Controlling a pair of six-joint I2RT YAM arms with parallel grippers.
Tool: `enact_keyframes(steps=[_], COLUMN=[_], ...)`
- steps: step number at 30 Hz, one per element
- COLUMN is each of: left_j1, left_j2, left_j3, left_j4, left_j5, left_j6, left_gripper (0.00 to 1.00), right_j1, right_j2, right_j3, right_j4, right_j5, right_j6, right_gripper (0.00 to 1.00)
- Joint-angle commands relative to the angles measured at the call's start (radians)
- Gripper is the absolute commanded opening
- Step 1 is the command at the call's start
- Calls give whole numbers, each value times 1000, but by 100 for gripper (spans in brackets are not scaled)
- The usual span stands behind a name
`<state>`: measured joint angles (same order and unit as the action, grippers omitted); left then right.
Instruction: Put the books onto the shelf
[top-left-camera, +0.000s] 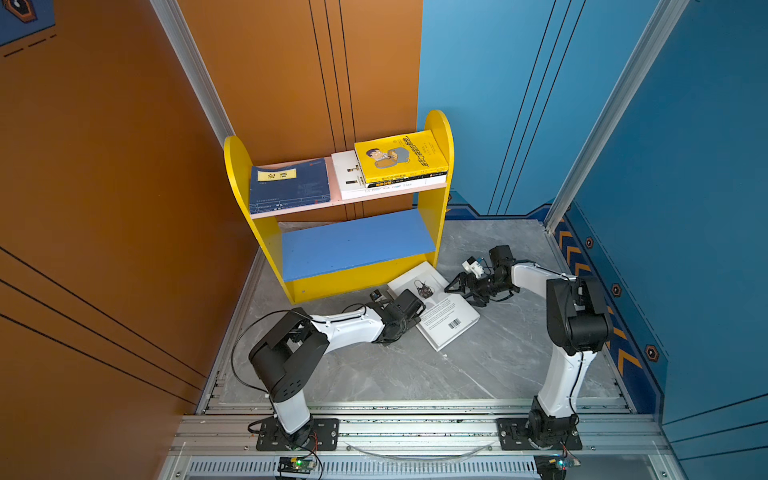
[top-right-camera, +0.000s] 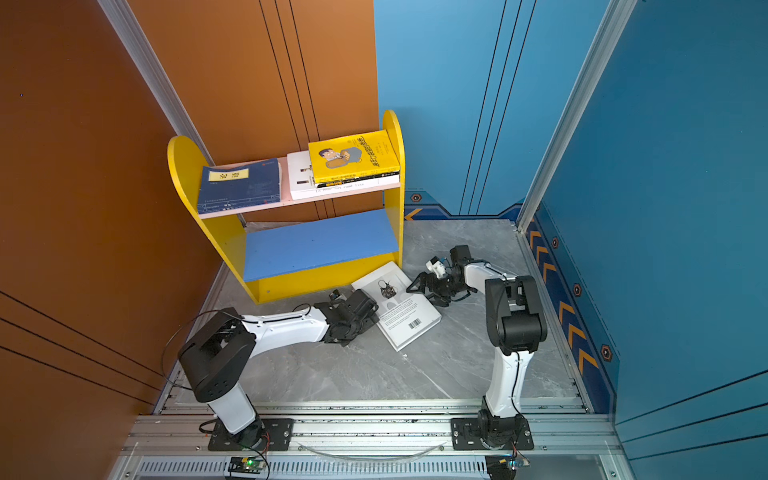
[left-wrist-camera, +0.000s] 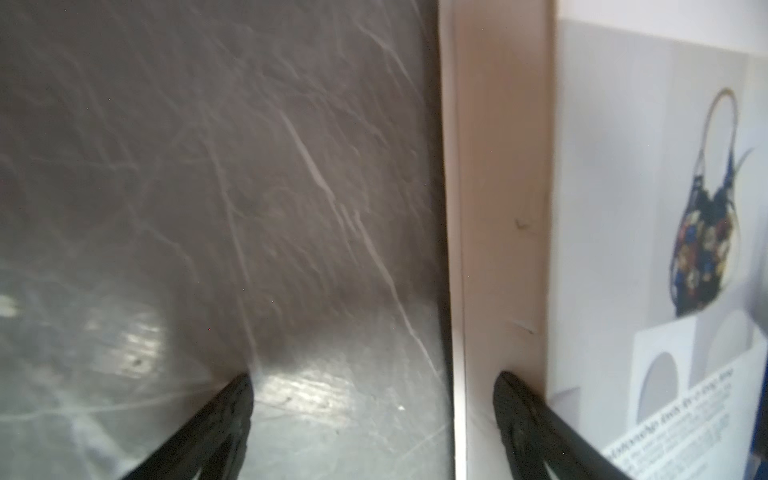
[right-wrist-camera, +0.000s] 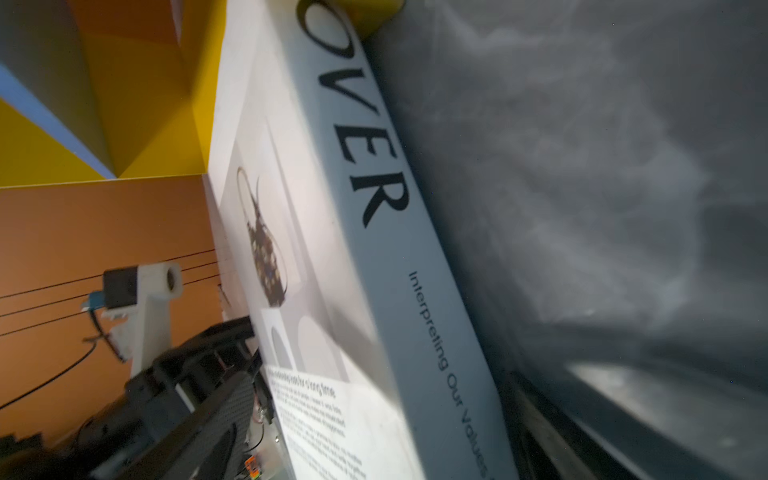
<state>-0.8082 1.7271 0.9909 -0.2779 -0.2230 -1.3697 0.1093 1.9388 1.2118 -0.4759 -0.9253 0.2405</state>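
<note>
The white "LOVER" book (top-left-camera: 436, 309) (top-right-camera: 401, 316) lies flat on the grey floor in front of the shelf (top-left-camera: 438, 137) (top-right-camera: 392, 133). My left gripper (top-left-camera: 411, 320) (left-wrist-camera: 374, 382) is open at the book's page edge (left-wrist-camera: 498, 187), with one fingertip (left-wrist-camera: 515, 399) against it. My right gripper (top-left-camera: 453, 286) (right-wrist-camera: 382, 390) is open and straddles the spine (right-wrist-camera: 374, 187). On the pink upper board lie a navy book (top-left-camera: 289, 187) (top-right-camera: 239, 187), a white book (top-left-camera: 347, 174) and, stacked on it, a black book (top-left-camera: 395, 179) under a yellow one (top-left-camera: 401, 156) (top-right-camera: 353, 153).
The shelf's blue lower board (top-left-camera: 357, 243) is just behind the book. An orange wall (top-left-camera: 104, 187) stands to the left and blue walls (top-left-camera: 685, 166) behind and to the right. An aluminium rail (top-left-camera: 415, 432) with both arm bases runs along the front.
</note>
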Motion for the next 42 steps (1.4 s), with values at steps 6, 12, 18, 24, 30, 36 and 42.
enact_keyframes(steps=[6,12,18,24,30,36,42], left_j1=[34,28,27,24,24,23,15], left_j2=[44,44,22,13,-7,-31,-43], left_j3=[-39,-61,-98,-124,-142,-170,-211], left_j4=[71,123,157,189,206,228,277], left_j5=[122,126,134,145,142,138,136], left_j6=[81,66,57,50,47,40,9], left_gripper=[92,92,92,92,92,92,92], right_j1=[153,207,210,288,359,438,508], right_j2=[-60,-138,-266,-371,-382,-382,-375], right_j3=[-102,-129,-194,-202,-192,-134,-127], right_j4=[87,177,371,401,275,62,31], right_j5=[-174,-147,-182,-100,3,122,154], right_j6=[151,269,484,597,541,375,372], right_gripper=[94,91,90,91,90,89,79])
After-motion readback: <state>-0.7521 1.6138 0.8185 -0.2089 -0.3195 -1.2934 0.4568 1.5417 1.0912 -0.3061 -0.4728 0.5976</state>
